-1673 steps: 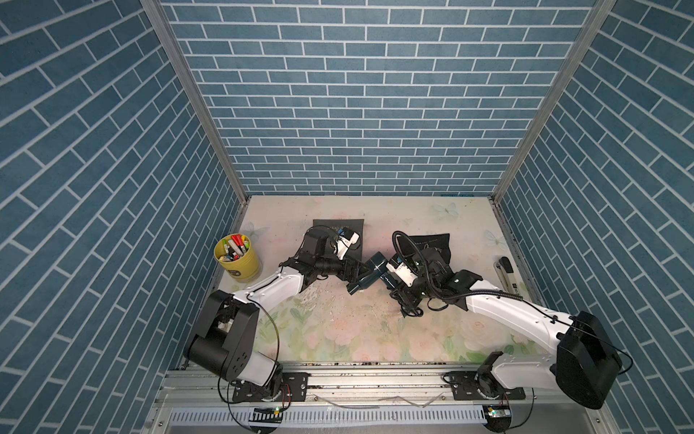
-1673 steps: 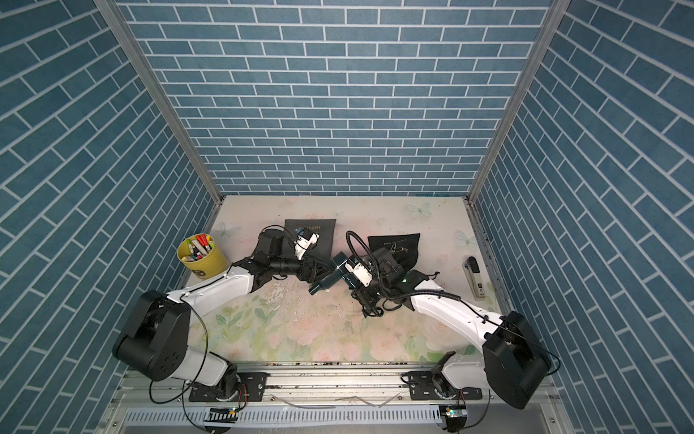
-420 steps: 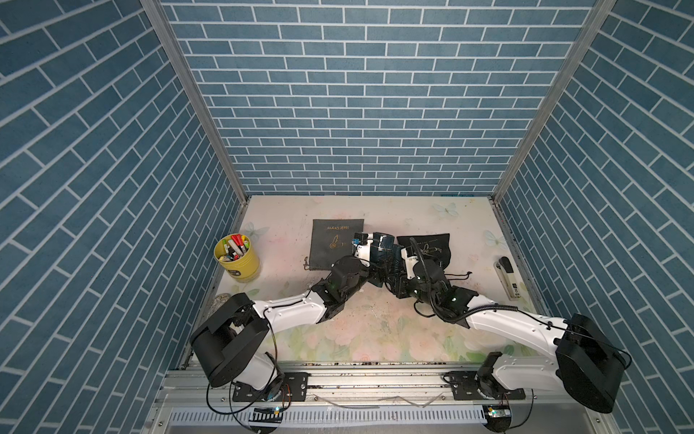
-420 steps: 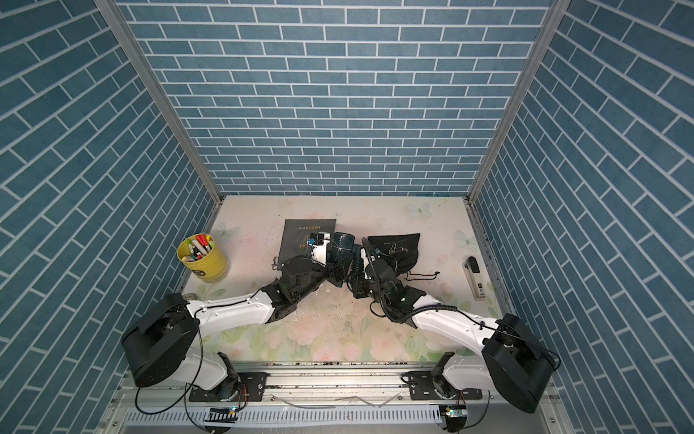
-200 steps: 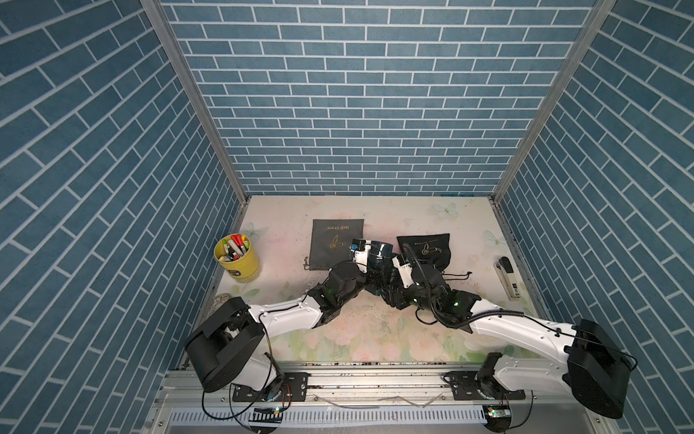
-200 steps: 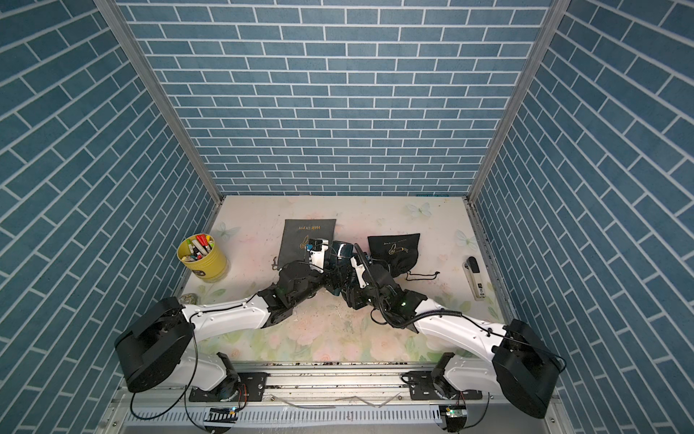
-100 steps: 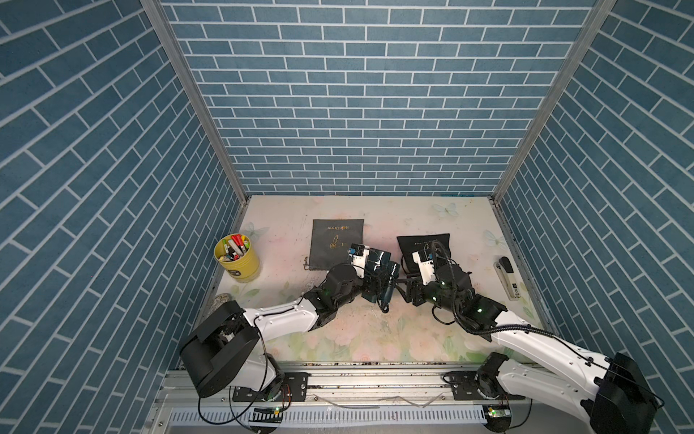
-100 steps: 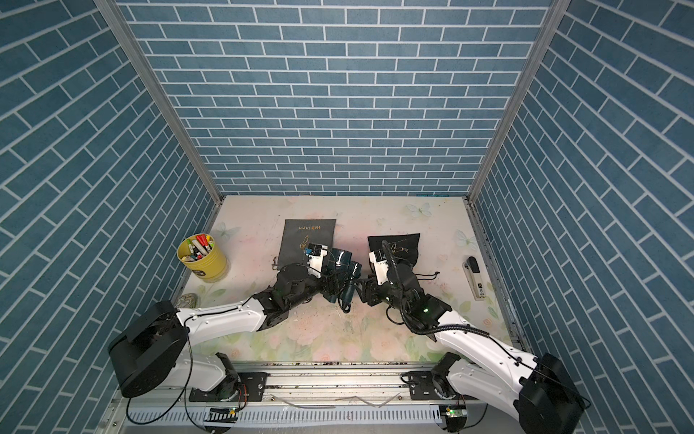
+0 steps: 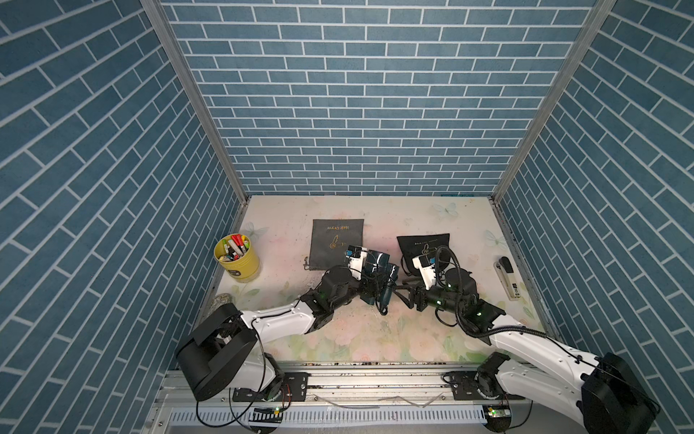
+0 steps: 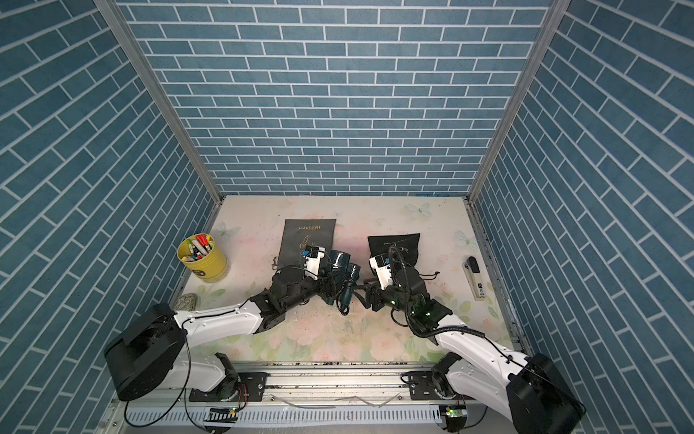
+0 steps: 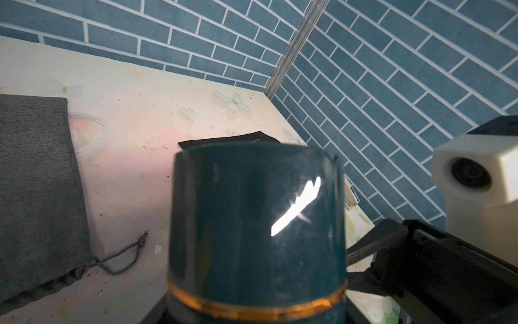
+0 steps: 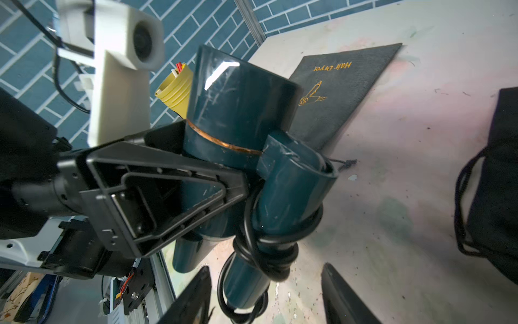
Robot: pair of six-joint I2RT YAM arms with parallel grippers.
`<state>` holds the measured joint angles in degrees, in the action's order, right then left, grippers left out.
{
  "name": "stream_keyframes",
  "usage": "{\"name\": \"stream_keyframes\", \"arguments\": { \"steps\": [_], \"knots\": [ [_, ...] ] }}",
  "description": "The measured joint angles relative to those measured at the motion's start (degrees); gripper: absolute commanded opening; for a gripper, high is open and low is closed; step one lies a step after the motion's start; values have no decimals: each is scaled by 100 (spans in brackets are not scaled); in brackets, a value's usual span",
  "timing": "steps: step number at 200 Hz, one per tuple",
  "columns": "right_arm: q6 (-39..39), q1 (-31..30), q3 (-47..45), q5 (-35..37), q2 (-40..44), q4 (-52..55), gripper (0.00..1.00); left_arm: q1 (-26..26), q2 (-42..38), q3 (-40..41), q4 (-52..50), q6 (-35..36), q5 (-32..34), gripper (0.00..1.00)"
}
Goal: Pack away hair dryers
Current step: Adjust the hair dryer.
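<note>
The dark teal T-shaped plastic hair dryer sits over the middle of the table, clamped at its barrel between the jaws of the left gripper. In the right wrist view the barrel carries a thin copper-coloured ring, and the handle angles down from it with a black cord wound and knotted around it. Whether the handle end touches the tabletop I cannot tell.

The right gripper faces the dryer from the other side, just beside the handle end. Its jaws stand apart and hold nothing.

Behind the dryer, a flat grey drawstring pouch with gold "Hair Dryer" print lies on the pale floral tabletop, its near corner just beside the barrel. A flat black drawstring pouch lies behind the right arm's wrist.

Well apart at the table's left edge stands a yellow cup of coloured markers. At the right edge lies a small white and black stapler.
</note>
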<state>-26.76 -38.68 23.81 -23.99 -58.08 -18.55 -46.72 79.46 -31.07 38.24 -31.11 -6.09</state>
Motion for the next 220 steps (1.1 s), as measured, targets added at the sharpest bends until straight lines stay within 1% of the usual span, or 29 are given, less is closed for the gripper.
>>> {"name": "stream_keyframes", "arguments": {
  "steps": [30, 62, 127, 163, 220],
  "knots": [
    [-24, 13, 0, -210, -262, -417, 60, 76, 2, 103, 367, -175, -155, 8],
    [-48, 13, -9, -369, -505, -789, 56, 153, 33, 170, 804, -404, -302, 8],
    [-50, 72, -9, -496, -787, -1172, 50, 317, 542, 297, 1805, -933, -599, 8],
    [-122, 101, -9, -525, -925, -1333, 49, 352, 822, 361, 2347, -1174, -706, 8],
    [-251, 101, -2, -647, -1110, -1668, 48, 356, 931, 369, 2717, -1283, -804, 8]
  ]
}}
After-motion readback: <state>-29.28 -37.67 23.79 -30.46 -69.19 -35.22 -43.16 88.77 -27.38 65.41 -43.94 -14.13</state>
